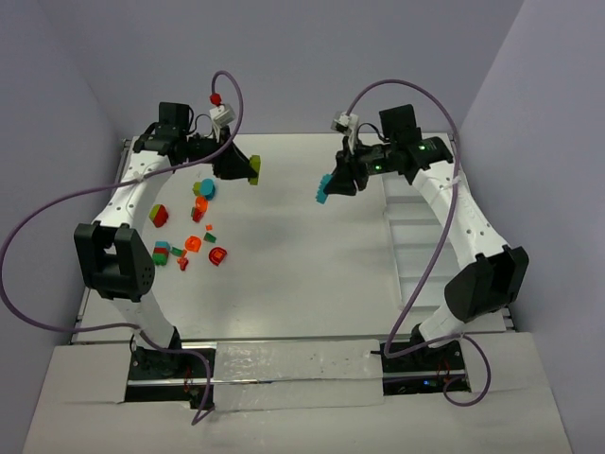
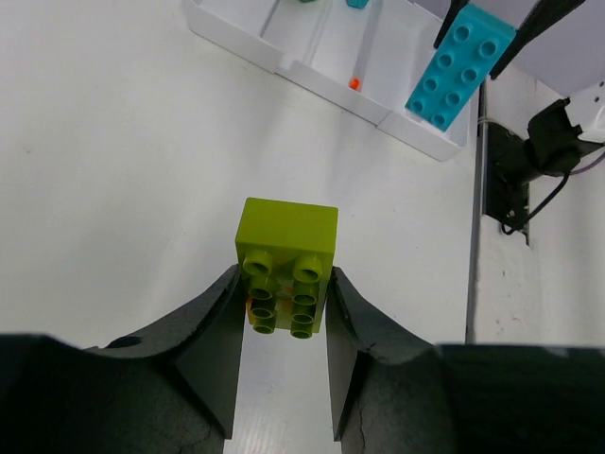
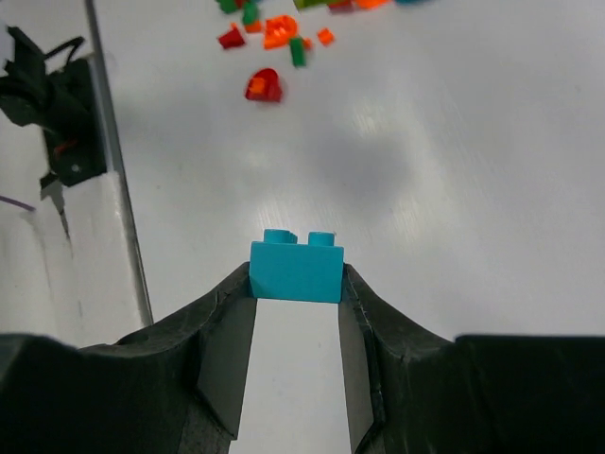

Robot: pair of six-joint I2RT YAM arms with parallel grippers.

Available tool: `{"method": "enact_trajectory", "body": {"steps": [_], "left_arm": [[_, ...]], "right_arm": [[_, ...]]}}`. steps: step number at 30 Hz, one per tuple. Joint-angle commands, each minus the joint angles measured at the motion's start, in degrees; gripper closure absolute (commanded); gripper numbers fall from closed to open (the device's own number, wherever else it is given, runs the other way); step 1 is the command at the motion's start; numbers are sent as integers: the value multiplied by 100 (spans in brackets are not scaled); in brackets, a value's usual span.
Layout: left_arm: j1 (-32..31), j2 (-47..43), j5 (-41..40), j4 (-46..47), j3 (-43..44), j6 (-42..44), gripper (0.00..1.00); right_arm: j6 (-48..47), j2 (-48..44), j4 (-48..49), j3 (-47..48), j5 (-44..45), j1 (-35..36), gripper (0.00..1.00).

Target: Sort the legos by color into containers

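Open table (image 1: 293, 274) runs between the loose legos (image 1: 194, 243) (left side) and the white tray (image 1: 411, 251) at right.

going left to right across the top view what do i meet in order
loose lego pile -> lime green brick in the left gripper -> teal brick in the right gripper -> white tray

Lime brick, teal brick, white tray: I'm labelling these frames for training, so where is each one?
lime brick (image 2: 287, 227): left wrist view, on its plain upper face.
teal brick (image 3: 296, 274): right wrist view, middle of its smooth side.
white tray (image 1: 413, 235): top external view, on a bare compartment floor.
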Motion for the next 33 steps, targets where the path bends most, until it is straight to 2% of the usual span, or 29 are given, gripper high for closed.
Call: {"method": "enact_trajectory", "body": {"steps": [1, 4, 7, 10, 16, 20, 33], "left_arm": [[-278, -44, -546, 539, 363, -194, 100], [-515, -59, -1083, 547, 331, -71, 100], [-654, -11, -1254, 738, 303, -343, 100], [-714, 59, -1344, 979, 334, -678, 100], [-759, 204, -1455, 1018, 469, -812, 100], [-757, 195, -1506, 894, 516, -752, 100], [-751, 106, -1848, 370, 594, -583, 100]], "right_arm": [[-418, -495, -1149, -107, 1107, -668, 100], [-524, -479, -2013, -262, 2541, -1284, 100], [-581, -438, -2339, -576, 3475, -1875, 100], [-600, -511, -2241, -974, 3983, -2508, 100], [-847, -363, -1624, -1338, 5381, -2875, 100], [-723, 226, -1821, -851, 5529, -3133, 100], [-1014, 1135, -1323, -667, 5924, -3246, 100]]}}
